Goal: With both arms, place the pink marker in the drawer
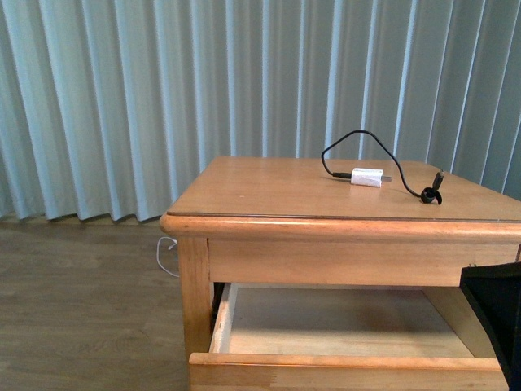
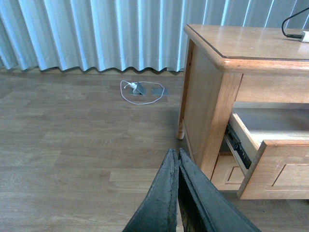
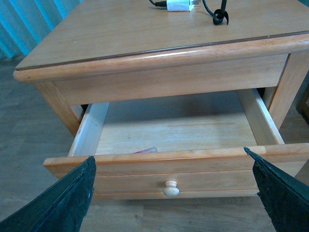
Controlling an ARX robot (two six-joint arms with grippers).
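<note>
Front view: the drawer stands pulled out under the nightstand. No marker shows here. A charger lies on top, and a pale curtain hangs behind.

Left wrist view: the left gripper is pressed together and empty. It hangs over the wood floor, apart from the drawer, so it is judged idle.

Right wrist view: the right gripper is spread wide and holds nothing, facing the knob. A pink sliver, probably the marker, lies inside, just behind the front panel. Judged: marker in, drawer not yet shut.
</note>
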